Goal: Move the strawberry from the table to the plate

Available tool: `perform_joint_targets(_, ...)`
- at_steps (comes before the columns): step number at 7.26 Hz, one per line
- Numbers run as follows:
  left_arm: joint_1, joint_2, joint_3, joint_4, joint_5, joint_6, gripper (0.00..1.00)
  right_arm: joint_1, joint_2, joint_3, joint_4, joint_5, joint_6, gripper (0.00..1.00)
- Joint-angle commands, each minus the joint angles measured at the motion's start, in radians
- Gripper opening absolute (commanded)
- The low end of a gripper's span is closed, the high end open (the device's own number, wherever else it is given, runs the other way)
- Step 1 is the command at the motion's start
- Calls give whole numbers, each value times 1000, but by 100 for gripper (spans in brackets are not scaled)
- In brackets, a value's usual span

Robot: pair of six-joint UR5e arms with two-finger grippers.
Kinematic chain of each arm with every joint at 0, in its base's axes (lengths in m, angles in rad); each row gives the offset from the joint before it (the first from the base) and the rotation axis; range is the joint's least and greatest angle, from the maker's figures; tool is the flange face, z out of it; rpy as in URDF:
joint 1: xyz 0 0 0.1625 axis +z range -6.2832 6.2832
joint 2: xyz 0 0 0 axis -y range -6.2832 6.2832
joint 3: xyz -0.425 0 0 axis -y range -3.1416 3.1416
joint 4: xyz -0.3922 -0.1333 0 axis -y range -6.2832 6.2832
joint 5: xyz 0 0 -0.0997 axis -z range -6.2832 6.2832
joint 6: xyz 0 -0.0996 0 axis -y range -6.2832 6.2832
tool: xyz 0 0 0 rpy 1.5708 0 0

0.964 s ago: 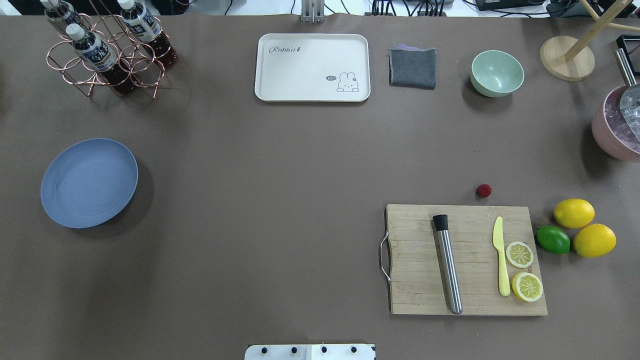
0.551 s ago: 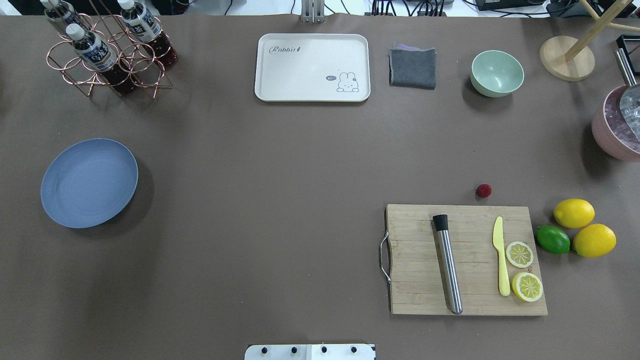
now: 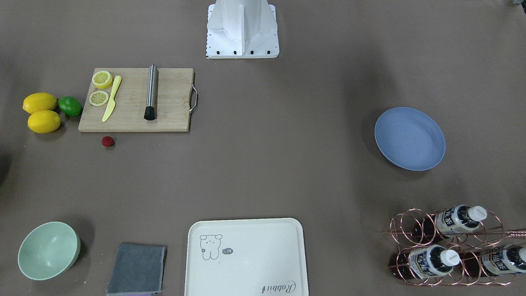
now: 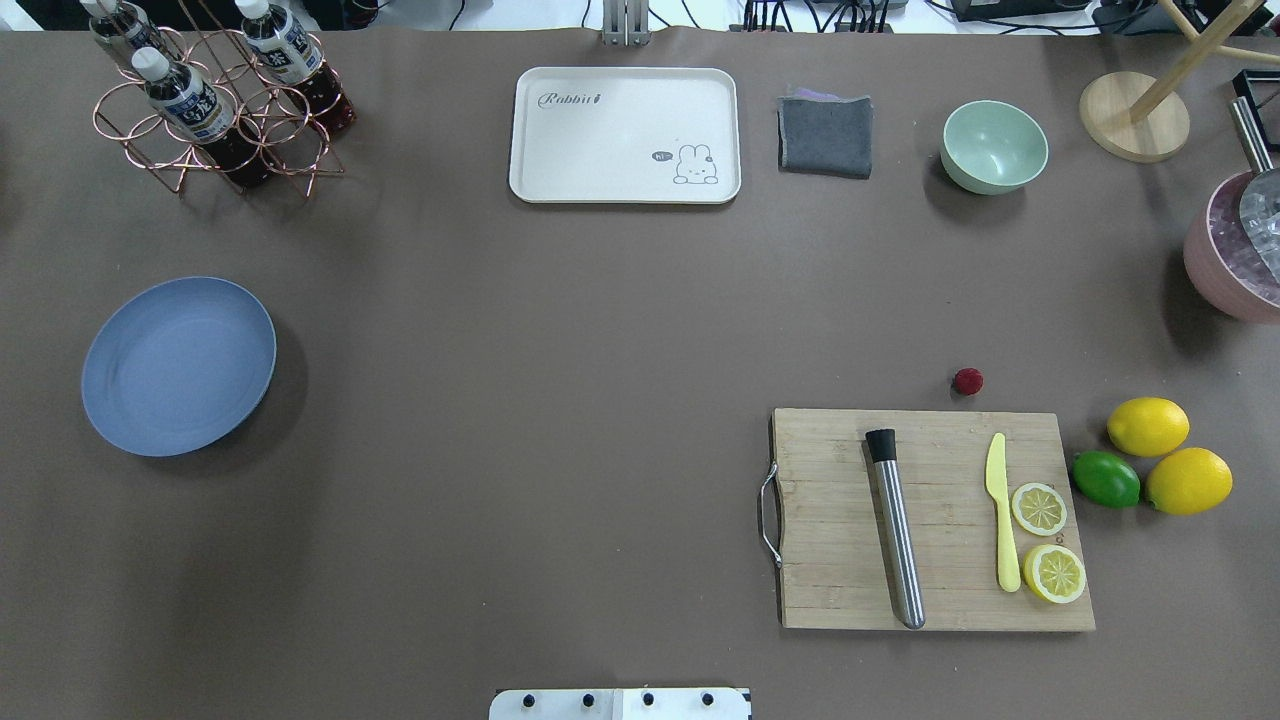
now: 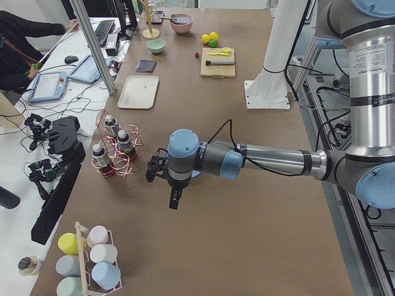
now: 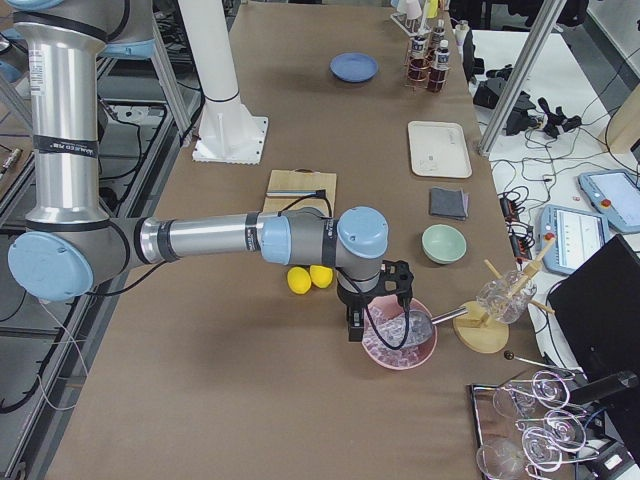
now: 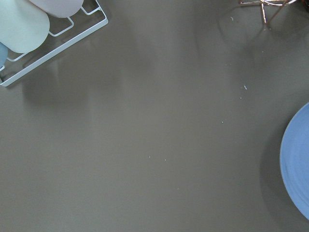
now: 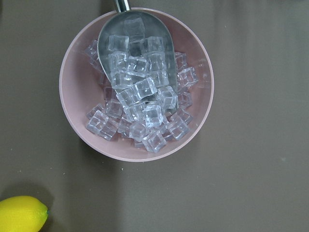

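**Tiny berry, easy to lose**

The left pincer [image 5: 174,198] and the right pincer [image 6: 352,325] show only in side views; I cannot tell their opening, but both hold nothing. Just beyond the wooden cutting board [image 4: 930,520], right of centre, the tiny dark-red bumpy strawberry [image 4: 967,381] lies on the grey-brown table [image 4: 560,420]. Being so small and round, it may roll from a touch. The round blue plate [image 4: 178,366] is well apart, at middle left.

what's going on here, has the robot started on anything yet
Nothing is being handled yet. The strawberry lies on the table just off the cutting board, and the plate at the other end is empty. The left gripper hangs over bare table beside the plate. The right gripper hangs over a pink bowl of ice. I cannot tell whether either is open or shut.
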Motion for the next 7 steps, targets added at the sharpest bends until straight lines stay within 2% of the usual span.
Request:
perform_joint_targets(1, 0, 0, -1, 0, -2, -2, 98, 0, 0, 6, 0, 0, 2, 100)
perform_joint_targets(7, 1, -12, -14, -7, -12, -2, 98, 0, 14, 6, 0, 6, 5, 100)
